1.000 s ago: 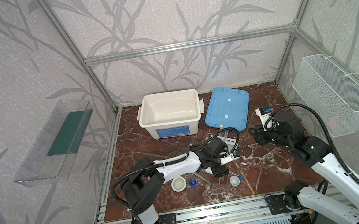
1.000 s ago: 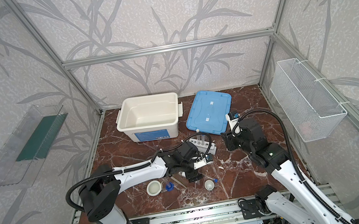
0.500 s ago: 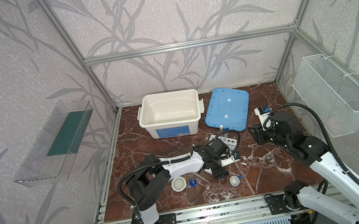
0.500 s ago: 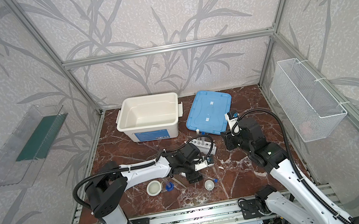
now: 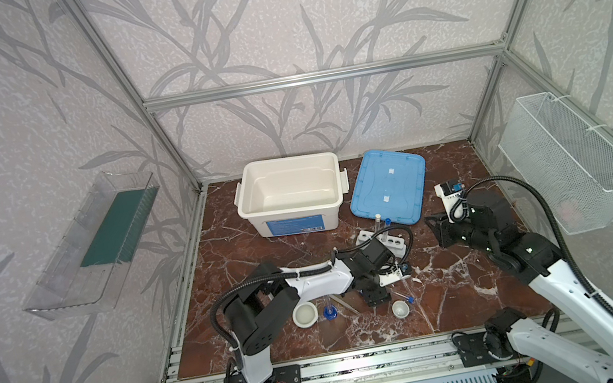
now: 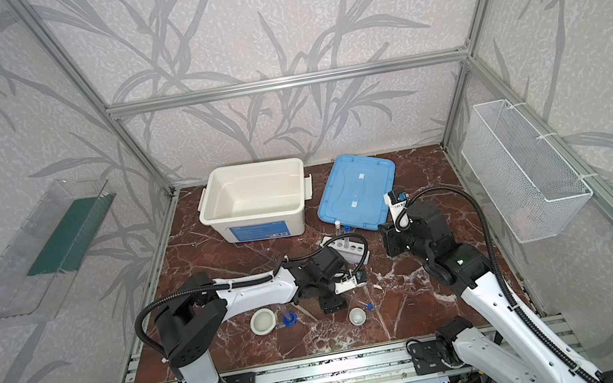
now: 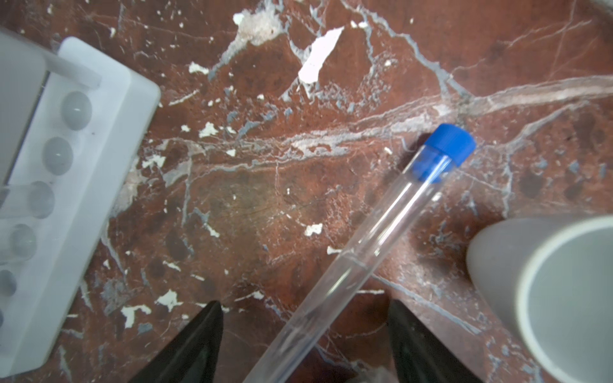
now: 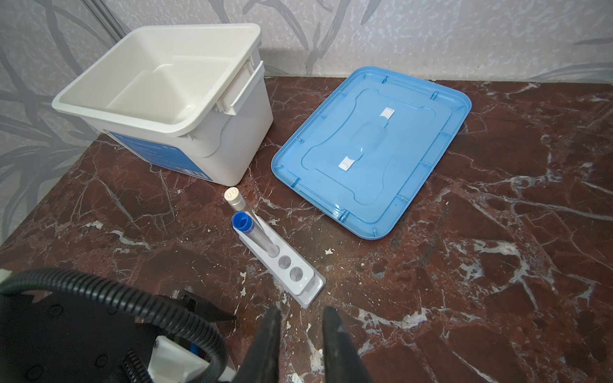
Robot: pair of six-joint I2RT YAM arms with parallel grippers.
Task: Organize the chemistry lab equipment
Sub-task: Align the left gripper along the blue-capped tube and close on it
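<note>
Two things are different from a second back: the left arm has sunk lower, so the left fingers [image 7: 199, 341] now sit either side of the loose tube [image 7: 365, 252], and both sets of fingers have been drawing in. The left fingers are apart with counter [image 5: 462, 301] showing on both sides of the glass, so no contact yet as far as I can see. The right fingers [image 8: 268, 341] are nearly together with a thin gap and nothing in it, parked near the rack [image 8: 288, 265], and that arm has barely shifted. My read is that the pinch on this tube is coming up, and it'd be tube number three, since a white-capped tube [image 8: 234, 199] and a racked blue tube [image 8: 252, 232] already stand upright. The far cup [image 5: 305, 314], cylinder [image 5: 330, 312] and tweezers [image 5: 347, 304] are loose, and the bin [image 5: 292, 220] is empty with its lid [image 5: 388, 187] lying beside it, so there's plenty left. The loose tube lies flat, just beside the near cup [image 5: 400, 308]. Its long axis runs out from between the left fingers, with the blue cap [image 7: 449, 146] at the far end pointing away from the wrist. In a top view the cap [image 5: 410, 299] aims front-right. The tube crosses the gap at a slant, so a small wrist twist probably helps.
</note>
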